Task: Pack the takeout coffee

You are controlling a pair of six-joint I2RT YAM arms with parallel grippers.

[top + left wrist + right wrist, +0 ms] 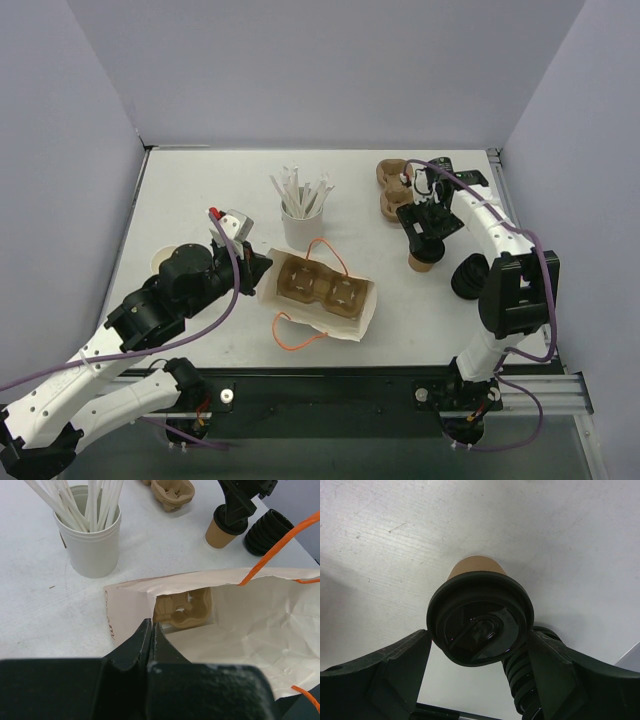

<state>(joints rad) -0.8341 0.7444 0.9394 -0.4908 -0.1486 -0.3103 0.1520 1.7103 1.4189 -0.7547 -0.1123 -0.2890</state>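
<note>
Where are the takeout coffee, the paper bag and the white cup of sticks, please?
takeout coffee (480, 622): right wrist view, centre of its black lid.
paper bag (260, 625): left wrist view, bare inner wall.
white cup of sticks (92, 550): left wrist view, outer wall.

No legible text or labels anywhere

Open on a white table (200, 190): white paper bag (367, 308) with orange handles (322, 239), a brown pulp cup carrier (318, 285) inside. Just behind, upright, a white cup (302, 230) full of white sticks (300, 188) (straws or stirrers, cannot tell). Far right, stacked brown carriers (391, 190); nearer, a stack of black lids (467, 278).
</note>
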